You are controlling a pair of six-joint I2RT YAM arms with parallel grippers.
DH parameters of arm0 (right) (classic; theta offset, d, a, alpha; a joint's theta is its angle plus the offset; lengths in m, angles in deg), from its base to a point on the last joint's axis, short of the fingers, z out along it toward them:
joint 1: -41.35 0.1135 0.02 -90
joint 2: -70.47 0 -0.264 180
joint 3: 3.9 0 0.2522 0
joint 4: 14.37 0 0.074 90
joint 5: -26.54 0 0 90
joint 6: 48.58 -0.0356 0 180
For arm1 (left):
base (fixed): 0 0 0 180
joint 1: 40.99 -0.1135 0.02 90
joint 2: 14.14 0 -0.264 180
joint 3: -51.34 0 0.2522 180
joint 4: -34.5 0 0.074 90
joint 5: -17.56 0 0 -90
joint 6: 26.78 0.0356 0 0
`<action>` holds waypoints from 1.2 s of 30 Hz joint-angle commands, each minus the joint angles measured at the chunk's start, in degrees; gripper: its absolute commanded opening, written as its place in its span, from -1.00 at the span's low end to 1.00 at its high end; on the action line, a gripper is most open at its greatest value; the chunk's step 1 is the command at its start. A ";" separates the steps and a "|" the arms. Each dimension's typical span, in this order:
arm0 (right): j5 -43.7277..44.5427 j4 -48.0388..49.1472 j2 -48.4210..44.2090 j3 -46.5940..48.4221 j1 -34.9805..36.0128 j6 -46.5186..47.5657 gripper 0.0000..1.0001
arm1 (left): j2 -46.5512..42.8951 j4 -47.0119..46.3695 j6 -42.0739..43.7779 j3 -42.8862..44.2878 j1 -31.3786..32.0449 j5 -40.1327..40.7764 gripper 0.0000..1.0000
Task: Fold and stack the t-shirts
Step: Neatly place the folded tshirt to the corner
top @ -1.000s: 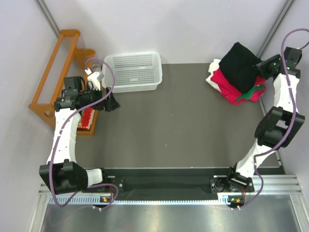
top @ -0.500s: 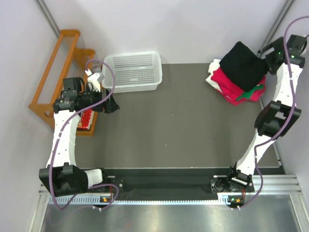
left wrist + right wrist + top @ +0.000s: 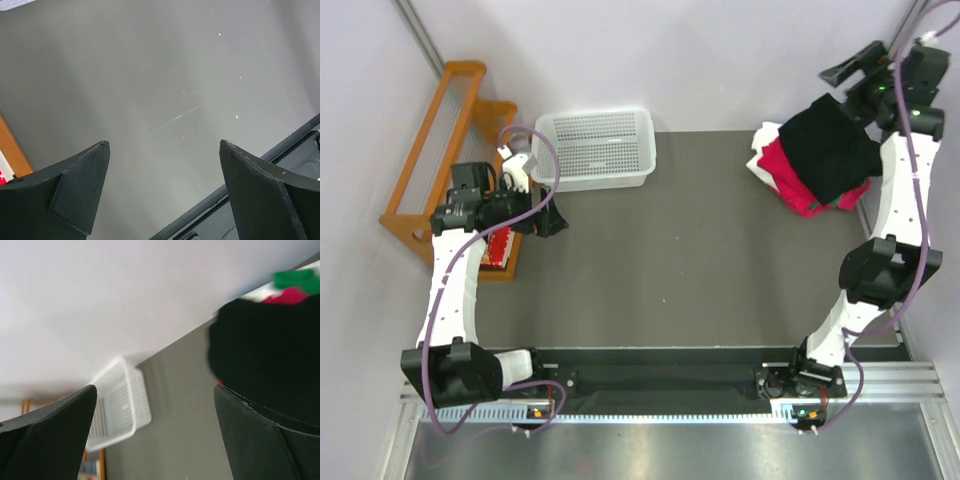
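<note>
The folded t-shirts [image 3: 815, 165] sat stacked in the table's [image 3: 700, 260] far corner, well to the right of the white perforated basket [image 3: 595, 150]. The black t-shirt [image 3: 830, 148] lay on top of the red t-shirt [image 3: 788, 185], with a white t-shirt [image 3: 761, 160] and a green t-shirt [image 3: 296, 280] showing at the edges. The right gripper [image 3: 847, 77] hung just beyond the stack, on the side away from the basket, its jaws spread wide and holding nothing. The left gripper [image 3: 552, 212], likewise wide open and unloaded, hovered over bare table just in front of the basket's left end, with a wooden rack [image 3: 435, 140] to the basket's left.

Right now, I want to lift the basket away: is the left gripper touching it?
Apart. The open left gripper is hovering higher than the white basket, by its near left corner.
</note>
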 commanded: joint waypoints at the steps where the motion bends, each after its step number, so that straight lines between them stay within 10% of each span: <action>1: -8.98 2.71 -2.88 -8.68 4.63 1.60 0.99 | -2.40 -0.10 1.16 -0.22 -0.27 -0.39 0.89; 6: -13.38 13.16 -3.24 -24.76 2.61 -3.23 0.99 | -2.67 -0.27 1.43 -0.66 -0.18 0.49 0.89; 25: -26.13 37.61 32.45 -15.37 -2.84 -23.72 0.99 | 1.28 -0.45 2.31 -0.92 -0.18 2.16 0.89; 36: -33.07 55.81 19.81 -29.45 -2.06 -30.93 1.00 | 1.55 -1.15 1.16 -0.92 -0.18 1.46 0.89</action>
